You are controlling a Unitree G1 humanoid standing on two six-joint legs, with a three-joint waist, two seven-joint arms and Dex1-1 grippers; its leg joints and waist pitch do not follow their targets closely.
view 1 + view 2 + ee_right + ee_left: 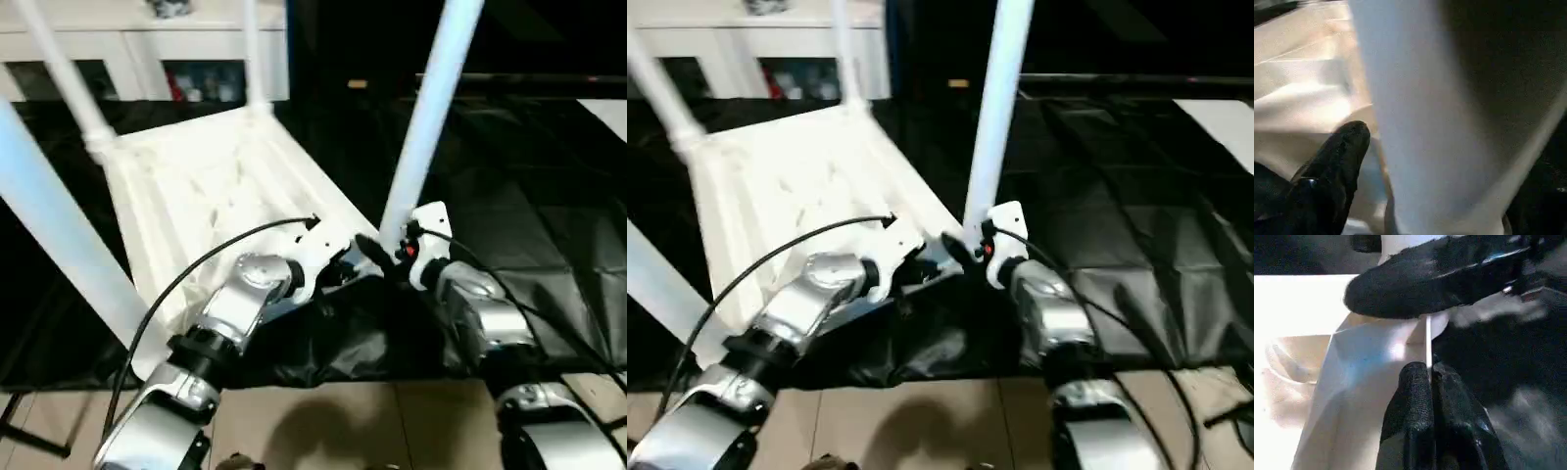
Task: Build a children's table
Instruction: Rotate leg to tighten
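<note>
1 tabletop (196, 186), 4 legs (428, 117) (upside-down); L fingers (1422, 416) pinch rim, R fingers (1332, 171) prob. spread.

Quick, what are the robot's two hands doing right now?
Left gripper: shut on the table's rim.
Right gripper: open around the leg, not clamped.

Legs (426, 117) block table's (196, 186) corners; middle underside free.
</note>
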